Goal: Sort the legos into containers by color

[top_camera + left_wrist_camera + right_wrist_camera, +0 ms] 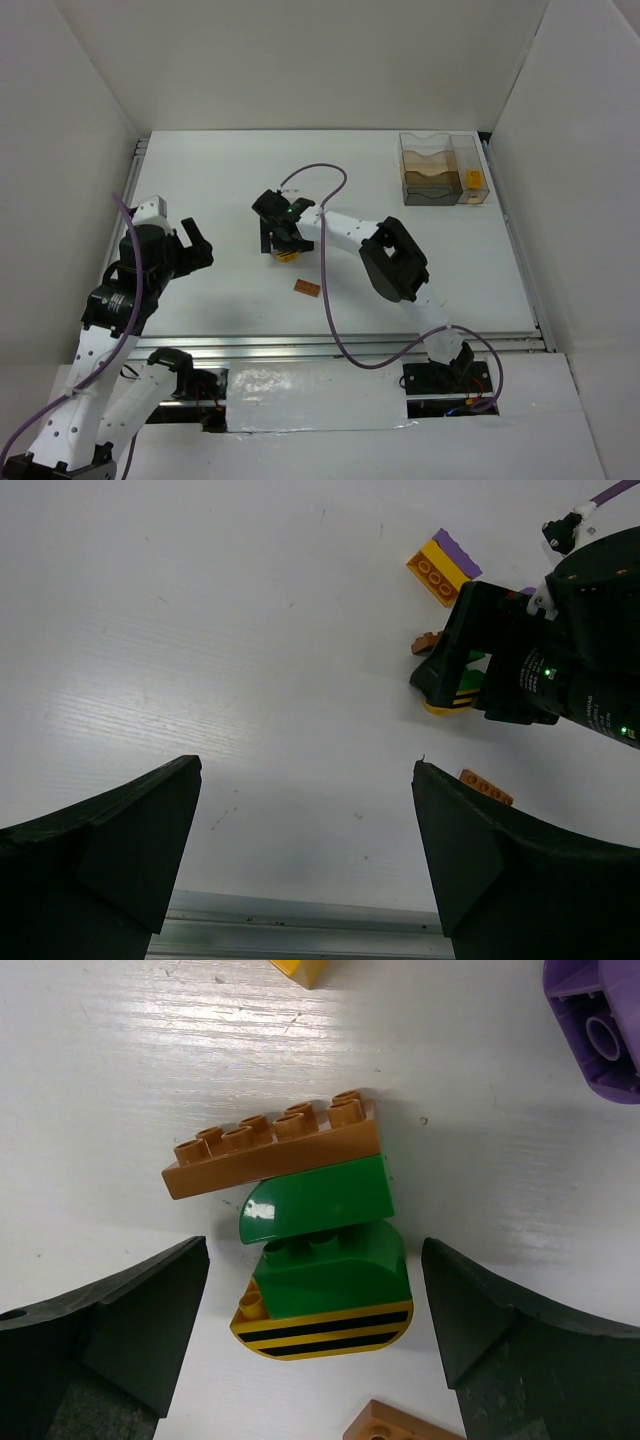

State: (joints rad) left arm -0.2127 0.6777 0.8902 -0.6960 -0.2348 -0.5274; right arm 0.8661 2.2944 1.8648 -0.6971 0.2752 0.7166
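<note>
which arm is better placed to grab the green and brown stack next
Right. The right gripper, open, brackets the green and brown stack; the left gripper, also open, sits well off to the side.

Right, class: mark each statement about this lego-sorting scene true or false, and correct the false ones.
1. The right gripper is open, straddling a green brick. True.
2. The left gripper holds a purple brick. False: it is open and empty.
3. A yellow brick lies in the container. True.
4. Every brick is in the container. False: a brown brick and others lie on the table.
</note>
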